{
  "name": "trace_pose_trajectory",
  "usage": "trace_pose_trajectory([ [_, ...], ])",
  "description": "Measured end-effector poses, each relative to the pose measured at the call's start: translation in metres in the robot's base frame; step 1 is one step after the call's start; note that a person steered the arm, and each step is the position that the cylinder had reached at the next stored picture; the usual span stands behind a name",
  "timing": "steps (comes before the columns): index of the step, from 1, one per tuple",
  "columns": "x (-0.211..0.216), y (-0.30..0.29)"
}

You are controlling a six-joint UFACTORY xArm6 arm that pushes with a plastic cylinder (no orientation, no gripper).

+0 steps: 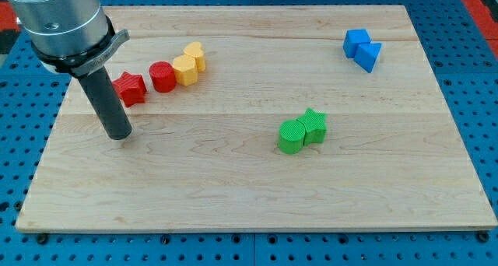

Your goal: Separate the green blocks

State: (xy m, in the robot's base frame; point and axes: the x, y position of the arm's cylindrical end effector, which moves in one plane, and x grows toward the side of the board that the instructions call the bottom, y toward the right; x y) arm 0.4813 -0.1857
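Two green blocks touch each other right of the board's middle: a green cylinder [292, 136] on the left and a green star [314, 126] on its right. My tip [119, 134] rests on the board at the view's left, far left of the green blocks and just below the red star [131, 88]. The dark rod rises from it to the grey arm body at the top left.
A red cylinder [163, 76], a yellow hexagon [185, 69] and a yellow heart-like block [195, 56] line up right of the red star. A blue cube [357, 42] and a blue triangle [369, 56] touch at the top right. The wooden board [233, 188] lies on blue pegboard.
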Motion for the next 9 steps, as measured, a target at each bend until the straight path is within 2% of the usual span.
trace_pose_trajectory([
  [1, 0.006, -0.001],
  [2, 0.036, 0.05],
  [5, 0.056, 0.283],
  [6, 0.023, 0.349],
  [7, -0.027, 0.412],
  [8, -0.058, 0.42],
  [9, -0.025, 0.381],
])
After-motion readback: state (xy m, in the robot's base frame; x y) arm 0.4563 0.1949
